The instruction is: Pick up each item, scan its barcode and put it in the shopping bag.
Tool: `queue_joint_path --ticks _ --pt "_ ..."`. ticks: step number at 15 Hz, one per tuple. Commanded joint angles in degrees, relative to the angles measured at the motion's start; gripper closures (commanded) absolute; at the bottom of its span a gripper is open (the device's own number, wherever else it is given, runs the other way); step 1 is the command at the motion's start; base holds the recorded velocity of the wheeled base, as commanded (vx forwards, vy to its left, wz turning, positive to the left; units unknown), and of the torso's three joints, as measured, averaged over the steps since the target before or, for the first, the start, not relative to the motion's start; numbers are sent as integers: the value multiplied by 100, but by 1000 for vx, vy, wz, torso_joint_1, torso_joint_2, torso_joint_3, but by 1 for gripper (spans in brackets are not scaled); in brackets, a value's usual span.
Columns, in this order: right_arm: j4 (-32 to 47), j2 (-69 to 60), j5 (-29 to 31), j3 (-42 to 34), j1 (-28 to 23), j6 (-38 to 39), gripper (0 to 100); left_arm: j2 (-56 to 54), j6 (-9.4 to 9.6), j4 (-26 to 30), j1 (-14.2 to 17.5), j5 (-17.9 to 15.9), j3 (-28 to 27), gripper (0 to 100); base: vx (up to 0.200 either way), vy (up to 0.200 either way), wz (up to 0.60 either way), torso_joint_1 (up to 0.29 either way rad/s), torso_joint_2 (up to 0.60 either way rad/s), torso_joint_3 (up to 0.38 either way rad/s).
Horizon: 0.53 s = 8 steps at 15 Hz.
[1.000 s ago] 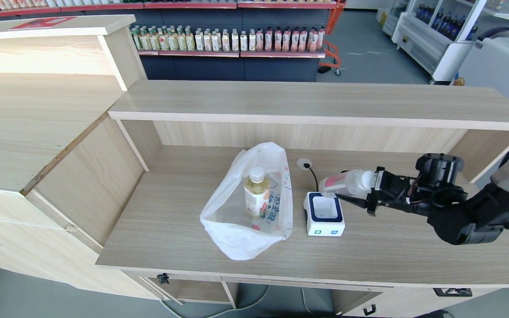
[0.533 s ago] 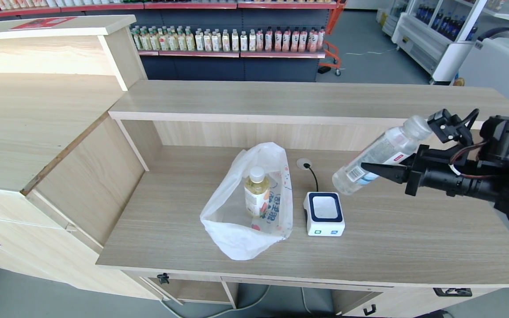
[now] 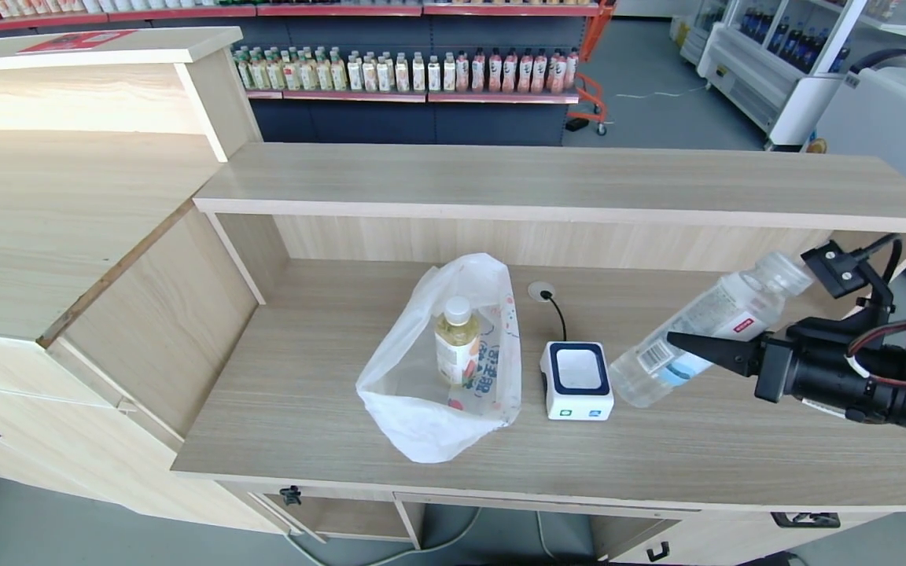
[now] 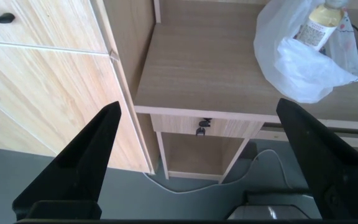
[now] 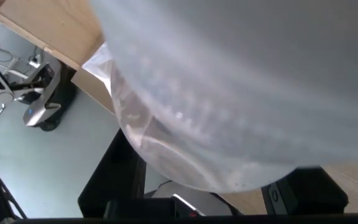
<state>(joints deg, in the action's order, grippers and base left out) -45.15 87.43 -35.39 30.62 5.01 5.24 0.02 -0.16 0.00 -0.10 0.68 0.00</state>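
Where the right tool (image 3: 740,299) works: at 3 o'clock from the scanner (image 3: 577,380), clamped on a clear water bottle (image 3: 714,324), one finger across the label, the other hidden behind the bottle.
Water bottle: tilted, cap toward 2 o'clock, base low just beside the scanner; whether it touches the counter (image 3: 303,393) cannot be told. The label's barcode faces up.
Scanner: white box with a dark-rimmed window, cable running toward 12 o'clock.
Shopping bag (image 3: 421,401): white plastic, mouth open, just beside the scanner at its 9 o'clock.
Tea bottle (image 3: 456,346): upright inside the bag.
Left tool (image 4: 199,106): fingers spread wide, gripping nothing, off the counter's front edge above the floor.
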Motion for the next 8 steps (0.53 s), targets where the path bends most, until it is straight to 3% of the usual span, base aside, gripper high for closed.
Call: queue_joint_path --ticks 1,7,8 --pt "-2 -59 67 -74 -9 21 100 -2 -2 0 1 2 0 0 0 0 0 0 0 0" --pt "-29 72 252 -136 325 504 100 -2 -2 0 1 2 0 0 0 200 0 6 1 3" --pt "-46 204 507 -83 518 504 100 -2 -2 0 1 2 0 0 0 0 0 0 0 0"
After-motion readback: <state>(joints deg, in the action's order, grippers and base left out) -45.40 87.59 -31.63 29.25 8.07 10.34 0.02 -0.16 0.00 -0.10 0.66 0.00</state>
